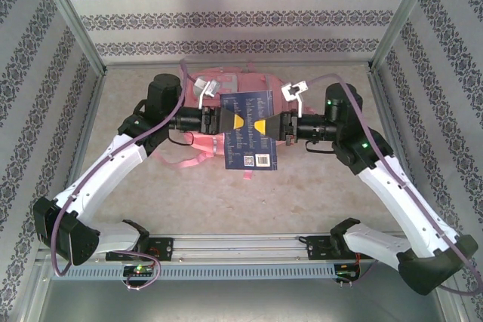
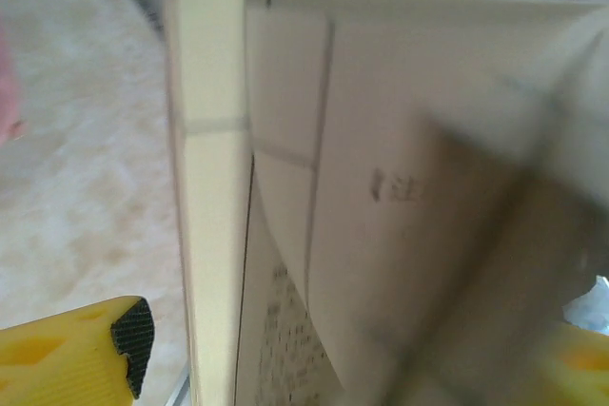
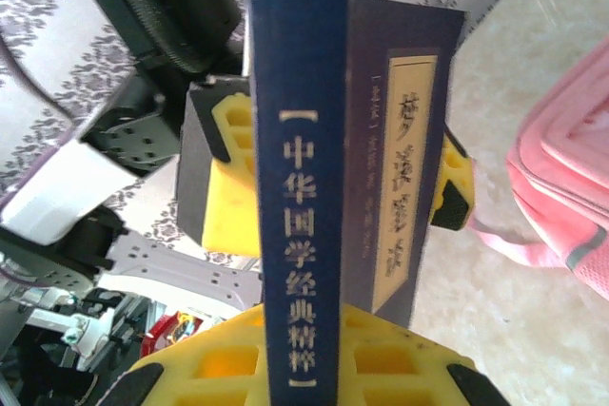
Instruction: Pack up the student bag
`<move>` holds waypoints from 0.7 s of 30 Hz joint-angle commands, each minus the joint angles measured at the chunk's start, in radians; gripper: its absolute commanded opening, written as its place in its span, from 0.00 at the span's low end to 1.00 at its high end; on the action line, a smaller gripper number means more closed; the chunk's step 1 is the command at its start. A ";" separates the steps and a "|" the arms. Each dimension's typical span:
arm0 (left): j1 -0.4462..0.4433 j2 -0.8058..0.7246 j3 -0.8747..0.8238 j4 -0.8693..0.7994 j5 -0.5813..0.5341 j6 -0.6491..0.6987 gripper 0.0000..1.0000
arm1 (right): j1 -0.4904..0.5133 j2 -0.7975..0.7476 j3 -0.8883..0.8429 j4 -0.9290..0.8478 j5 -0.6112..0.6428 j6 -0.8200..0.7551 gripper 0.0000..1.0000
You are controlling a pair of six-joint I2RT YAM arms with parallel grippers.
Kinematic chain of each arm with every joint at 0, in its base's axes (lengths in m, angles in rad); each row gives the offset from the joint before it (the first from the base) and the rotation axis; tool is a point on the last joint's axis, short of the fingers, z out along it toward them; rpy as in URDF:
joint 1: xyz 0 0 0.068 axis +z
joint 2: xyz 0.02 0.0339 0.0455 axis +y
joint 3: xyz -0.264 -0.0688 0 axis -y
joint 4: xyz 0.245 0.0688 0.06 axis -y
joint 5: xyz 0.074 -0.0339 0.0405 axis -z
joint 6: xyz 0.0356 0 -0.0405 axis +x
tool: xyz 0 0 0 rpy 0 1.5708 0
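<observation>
— Rail (image 1: 241, 250) with both arm bases sits nearest, along the table's (image 1: 189, 201) near edge. What's beyond it?

— From overhead: the arms reach in toward each other and meet over the far middle. Blue book (image 1: 249, 152) is in the air between them, back cover up. Left gripper (image 1: 238, 122) is at its left edge, right gripper (image 1: 261, 124) at its right. Student bag (image 1: 253, 83) lies on the table at the far middle, under and behind the book.

— Who has the book?

— Left wrist view: page block close up, blurred. Yellow finger (image 2: 119, 339) stands apart from the pages, with bare table showing in the gap. Jaws are wide, astride the book, clamping nothing.

— And the other?

— Right wrist view: the spine runs straight up between its own yellow fingers (image 3: 200, 368), which are closed tight on it. The right alone carries the book. The bag's pink seams sit off to one side, lower down.

— Worries?

— My guess: it's one grip at one edge, so the book may swing or slip if that arm moves briskly. The left jaws straddle the covers, and pulling away crooked could snag a cover and twist the book loose. I cannot tell whether the bag's mouth is open. If it's shut, the book just lands on top.
</observation>
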 commanded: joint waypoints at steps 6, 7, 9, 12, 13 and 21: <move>-0.020 -0.021 -0.031 0.416 0.147 -0.186 0.69 | -0.135 -0.057 0.096 0.035 -0.164 0.072 0.00; -0.022 -0.019 -0.033 0.440 0.152 -0.200 0.64 | -0.145 -0.060 0.095 0.032 -0.165 0.075 0.00; -0.031 -0.013 -0.032 0.492 0.157 -0.234 0.52 | -0.161 -0.067 0.089 0.024 -0.158 0.082 0.00; -0.039 -0.001 -0.022 0.554 0.160 -0.279 0.38 | -0.184 -0.073 0.081 -0.020 -0.139 0.076 0.00; -0.045 0.002 -0.018 0.568 0.162 -0.291 0.34 | -0.200 -0.073 0.078 -0.045 -0.130 0.073 0.00; -0.054 0.014 -0.009 0.534 0.147 -0.285 0.18 | -0.262 -0.107 0.041 -0.095 -0.092 0.086 0.00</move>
